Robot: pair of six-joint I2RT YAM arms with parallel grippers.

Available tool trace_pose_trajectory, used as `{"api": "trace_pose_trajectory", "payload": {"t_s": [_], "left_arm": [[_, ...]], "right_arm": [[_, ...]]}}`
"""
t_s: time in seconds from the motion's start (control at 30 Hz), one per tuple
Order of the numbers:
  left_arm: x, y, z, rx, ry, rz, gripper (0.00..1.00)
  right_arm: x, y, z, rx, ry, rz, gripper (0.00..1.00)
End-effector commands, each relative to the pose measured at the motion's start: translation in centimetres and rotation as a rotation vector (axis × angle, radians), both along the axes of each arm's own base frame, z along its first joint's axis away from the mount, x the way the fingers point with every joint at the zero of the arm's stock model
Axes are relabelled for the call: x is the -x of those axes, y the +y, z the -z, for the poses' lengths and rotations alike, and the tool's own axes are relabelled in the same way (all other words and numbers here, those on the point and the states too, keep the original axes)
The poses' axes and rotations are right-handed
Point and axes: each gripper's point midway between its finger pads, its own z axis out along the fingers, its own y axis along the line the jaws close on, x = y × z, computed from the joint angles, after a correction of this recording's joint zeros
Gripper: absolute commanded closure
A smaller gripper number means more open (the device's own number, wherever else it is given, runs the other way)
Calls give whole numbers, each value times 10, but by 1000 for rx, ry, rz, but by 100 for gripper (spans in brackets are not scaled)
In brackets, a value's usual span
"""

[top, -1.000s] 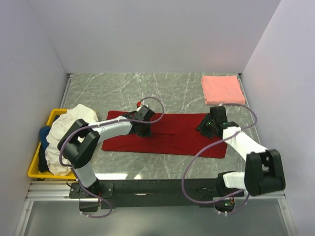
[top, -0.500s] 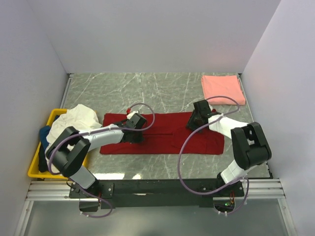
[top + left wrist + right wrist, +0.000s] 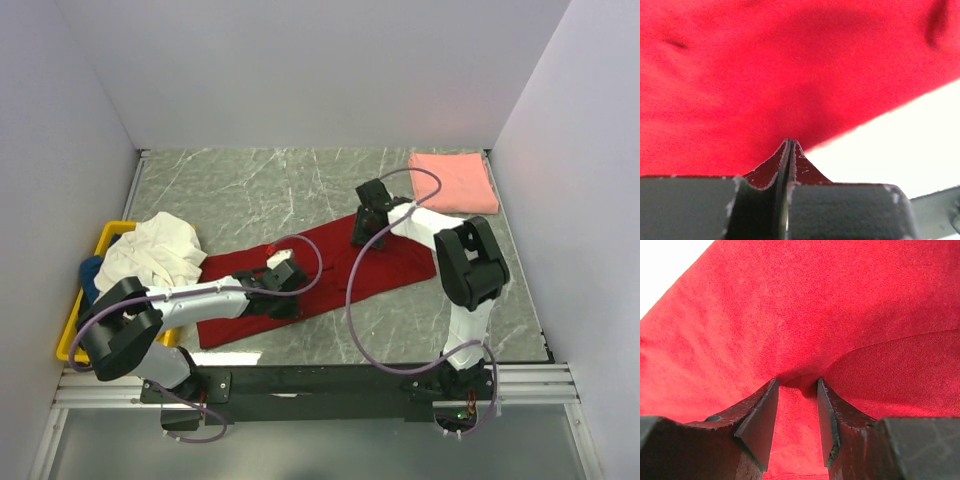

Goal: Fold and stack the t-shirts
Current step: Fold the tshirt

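One soft dark red cloth t-shirt (image 3: pixel 330 262): lies slanted
Left pincer (image 3: pixel 789 142): shut on it
Right pincer (image 3: pixel 796 382): part open at its fold

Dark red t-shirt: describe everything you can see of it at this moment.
The dark red t-shirt is soft, plain, matte cloth, spread as a long band slanting across the marble table, mostly flat with slight creases. The left gripper is shut on a pinch of it near its near-left part; the right gripper is part open around a pucker at its far-right end.
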Motion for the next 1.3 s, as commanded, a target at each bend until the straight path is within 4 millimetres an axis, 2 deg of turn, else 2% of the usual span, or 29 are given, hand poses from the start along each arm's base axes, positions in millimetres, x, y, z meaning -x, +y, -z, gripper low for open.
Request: {"api": "trace_pose_trajectory", "payload": {"t_s": [0.0,0.17,0.3,0.4,0.43,0.5,0.53,0.57,0.67,0.73,0.8,0.83,0.9,0.93,1.03,1.23,1.27], "left_arm": [[13,-20,-13,92,24,-16,95],[17,-35,-19,111,20,0,95],[11,-38,-25,101,-5,-1,94],[-2,-34,-37,58,-62,-12,89],[-13,-34,-46,42,-105,-24,85],[-21,-22,-51,3,-119,-47,80],[-25,-18,-53,-10,-130,-49,77],[-33,-10,-56,-13,-137,-72,76],[-42,11,-52,-52,-142,-106,75],[-42,27,-46,-98,-137,-125,75],[-42,40,-39,-136,-126,-145,76],[-39,47,-33,-156,-114,-153,78],[-34,56,-27,-182,-99,-175,80],[-30,62,-22,-198,-88,-183,82],[-25,73,-17,-218,-86,-215,82],[-26,86,-10,-273,-94,-260,82],[-24,88,-4,-297,-82,-257,82]], "right_arm": [[1,19,6,33,45,-81,56],[-13,47,6,46,55,-157,56],[-27,60,9,48,60,-199,56],[-44,54,0,75,32,-199,56],[-55,48,-8,76,8,-185,55],[-66,40,-19,64,-8,-168,53],[-75,37,-32,55,-32,-158,52],[-82,27,-38,49,-41,-132,52],[-89,10,-65,32,-84,-94,51],[-79,6,-80,16,-111,-81,51],[-68,2,-83,2,-109,-58,51],[-55,-2,-81,-5,-112,-50,51],[-42,-7,-77,-23,-114,-20,51],[-26,-7,-71,-45,-106,-27,51],[-8,-16,-58,-43,-90,-8,51],[0,-29,-21,-8,-4,9,52],[-1,-30,-18,-10,4,8,52]]}}
